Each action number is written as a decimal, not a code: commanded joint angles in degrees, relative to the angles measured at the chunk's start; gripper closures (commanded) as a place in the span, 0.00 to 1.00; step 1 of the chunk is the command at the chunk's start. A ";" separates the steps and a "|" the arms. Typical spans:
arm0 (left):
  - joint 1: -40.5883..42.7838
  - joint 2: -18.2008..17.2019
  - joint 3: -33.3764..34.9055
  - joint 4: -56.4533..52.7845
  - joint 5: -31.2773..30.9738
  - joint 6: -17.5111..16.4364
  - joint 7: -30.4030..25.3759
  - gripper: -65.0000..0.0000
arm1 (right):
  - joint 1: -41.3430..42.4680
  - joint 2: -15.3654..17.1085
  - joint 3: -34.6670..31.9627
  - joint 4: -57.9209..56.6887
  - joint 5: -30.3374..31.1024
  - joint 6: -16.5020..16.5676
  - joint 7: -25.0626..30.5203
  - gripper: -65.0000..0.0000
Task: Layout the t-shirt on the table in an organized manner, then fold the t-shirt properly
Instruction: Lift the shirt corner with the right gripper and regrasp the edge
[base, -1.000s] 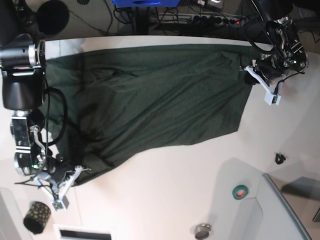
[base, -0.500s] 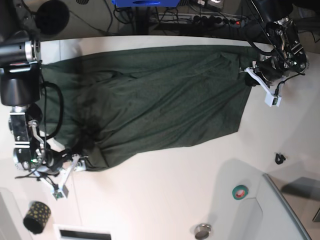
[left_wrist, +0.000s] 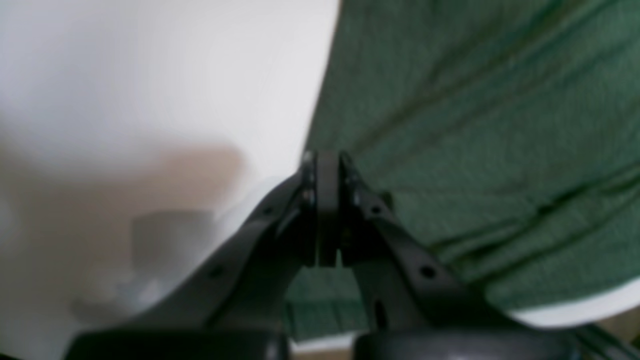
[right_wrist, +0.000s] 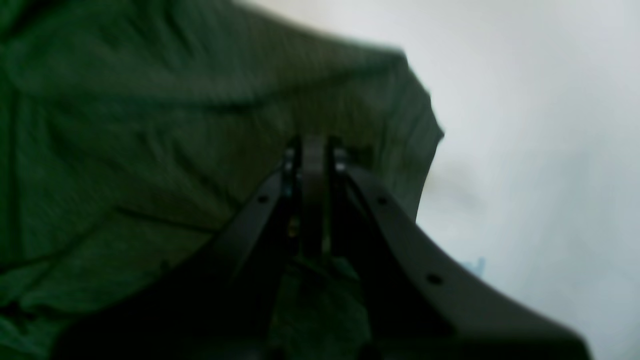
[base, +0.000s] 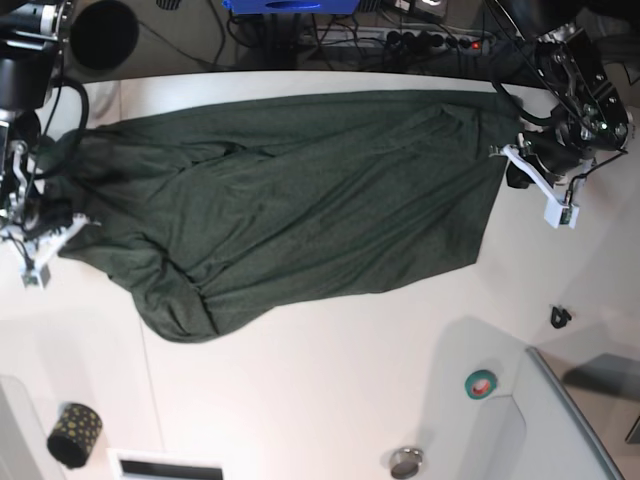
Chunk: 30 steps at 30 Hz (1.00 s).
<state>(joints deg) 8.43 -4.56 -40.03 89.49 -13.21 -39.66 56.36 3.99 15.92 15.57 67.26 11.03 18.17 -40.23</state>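
White table (base: 330, 400): t-shirt (base: 300, 200) pulled wider; both tools apparently clenched on fabric.

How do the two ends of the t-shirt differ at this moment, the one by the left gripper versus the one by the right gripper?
Near the left gripper the t-shirt ends in a fairly straight, flat edge; near the right gripper it is bunched and rumpled, with a rounded fold sagging toward the table's middle. The left end lies smoother; the right end shows deeper creases. Both ends have a shut gripper at the cloth.

t-shirt (base: 300, 200) spread across table (base: 330, 400), tape roll (base: 481, 383) before it
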 joint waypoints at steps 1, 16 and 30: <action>1.29 -0.59 -0.19 2.77 -0.37 -0.34 -0.31 1.00 | -0.34 1.26 0.38 1.97 0.09 -0.02 1.50 1.00; 7.09 -0.06 -0.19 -5.32 0.25 -0.34 -7.26 1.00 | -7.20 0.82 0.38 3.99 0.09 -0.11 3.08 0.99; 6.48 -4.54 -0.28 -8.83 0.25 -0.34 -7.35 1.00 | -15.11 -2.34 0.47 5.57 0.09 -2.66 3.44 0.99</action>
<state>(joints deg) 14.98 -8.16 -40.07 79.85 -12.64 -40.10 49.30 -10.50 13.56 16.16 72.84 11.35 14.87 -33.69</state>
